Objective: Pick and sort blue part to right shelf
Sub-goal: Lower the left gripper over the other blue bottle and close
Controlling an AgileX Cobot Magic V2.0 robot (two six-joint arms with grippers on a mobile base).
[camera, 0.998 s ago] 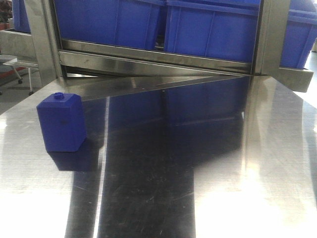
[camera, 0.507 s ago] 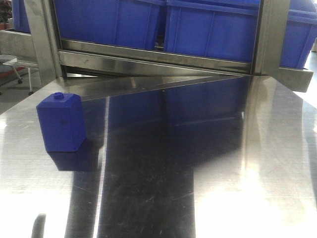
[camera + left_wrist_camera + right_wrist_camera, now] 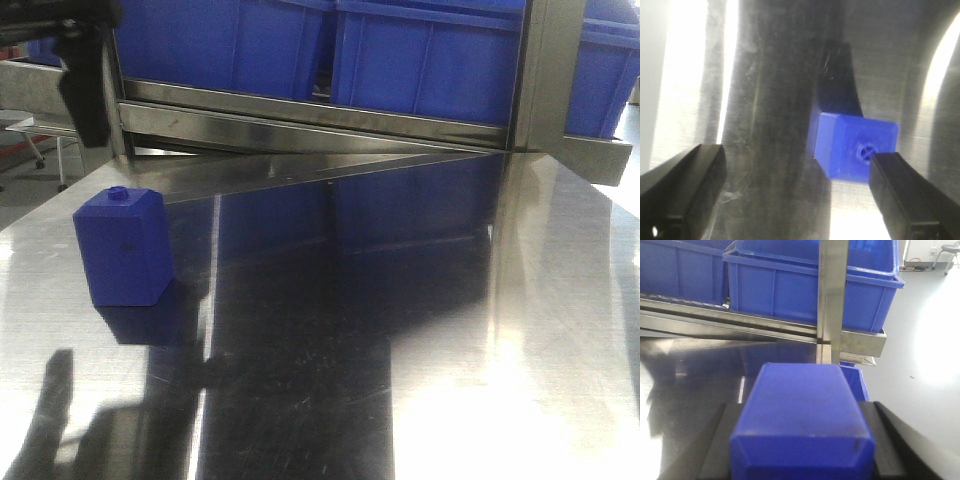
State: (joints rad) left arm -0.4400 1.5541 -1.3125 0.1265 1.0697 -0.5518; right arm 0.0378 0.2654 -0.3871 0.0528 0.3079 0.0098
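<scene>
- Left claw (image 3: 795, 190): jaws wide apart, nothing between them. Only the left wrist view shows this.
- Below it a knobbed blue block (image 3: 855, 147) stands on the tabletop (image 3: 770, 75). The block is nearer the finger on the picture's right, which overlaps its corner. I cannot tell whether they touch.
- Right claw (image 3: 802, 455): clamped on the blue part (image 3: 802, 415), with a black finger flat against each side. Only the right wrist view shows this.
- The blue part is held facing the right shelf (image 3: 832, 295), apart from it. Bevelled edges show at its near end; the cap is out of sight.
- Front view: the knobbed block stands upright near the tabletop's left edge. A dark, blurred piece of the left arm (image 3: 85, 75) is above it. The right claw and the blue part do not appear here.
- Count: two blue blocks, one per wrist view; two claws. Four blue bins (image 3: 430, 60) in the front view, all cut off at the top.
- Left wrist view: glare washes out the tabletop on both sides.
</scene>
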